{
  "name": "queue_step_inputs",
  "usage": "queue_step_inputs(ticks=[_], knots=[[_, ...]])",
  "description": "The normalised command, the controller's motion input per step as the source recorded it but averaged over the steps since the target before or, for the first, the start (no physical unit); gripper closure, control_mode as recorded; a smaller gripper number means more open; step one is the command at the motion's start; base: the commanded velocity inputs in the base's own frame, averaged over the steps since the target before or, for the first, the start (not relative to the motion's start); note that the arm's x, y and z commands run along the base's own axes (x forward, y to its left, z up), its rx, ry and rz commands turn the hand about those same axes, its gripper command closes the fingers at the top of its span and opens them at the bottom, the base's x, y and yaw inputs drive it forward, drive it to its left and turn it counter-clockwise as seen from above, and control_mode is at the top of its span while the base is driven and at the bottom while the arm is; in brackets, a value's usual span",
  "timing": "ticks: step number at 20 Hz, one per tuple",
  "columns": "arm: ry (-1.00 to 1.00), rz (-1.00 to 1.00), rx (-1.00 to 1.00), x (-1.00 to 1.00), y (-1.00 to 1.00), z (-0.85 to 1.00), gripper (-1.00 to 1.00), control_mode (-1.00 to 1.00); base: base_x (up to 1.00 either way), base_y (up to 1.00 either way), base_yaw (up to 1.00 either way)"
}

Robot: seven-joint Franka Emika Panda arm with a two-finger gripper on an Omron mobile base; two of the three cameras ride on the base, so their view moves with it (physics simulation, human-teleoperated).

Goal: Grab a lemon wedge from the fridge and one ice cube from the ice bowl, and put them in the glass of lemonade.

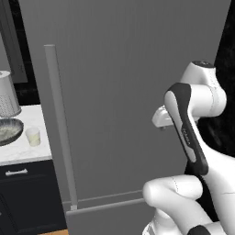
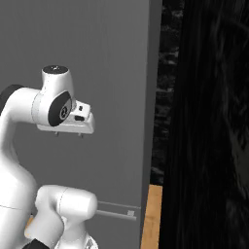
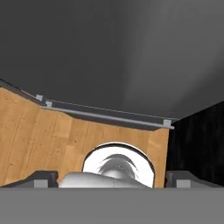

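Fridge [image 1: 128, 92] shut, directly ahead of arm. Fingers [image 3: 112, 178] spread wide, empty, aimed down at floor before it. Glass [image 1: 33, 136], bowl [image 1: 9, 130] on surface [image 1: 27, 153] far left.

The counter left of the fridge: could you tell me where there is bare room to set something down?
The counter is bare along its front edge, below the glass and ice bowl, and between the glass and the fridge. It is crowded at the back left, where bowl and dotted cylinder stand close.
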Motion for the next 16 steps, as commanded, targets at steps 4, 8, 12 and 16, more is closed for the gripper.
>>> queue_step_inputs(ticks=[4,8,12,16], knots=[[0.01,0.00,0.00,-0.14,0.04,-0.04,-1.00,1.00,-0.56,0.66,0.00],[0.00,0.00,0.00,0.00,0.00,0.00,-1.00,1.00,-0.48,1.00,0.01],[0.00,0.00,0.00,0.00,0.00,0.00,-1.00,1.00,-0.22,1.00,-0.02],[0.00,0.00,0.00,0.00,0.00,0.00,-1.00,1.00,0.06,1.00,-0.13]])
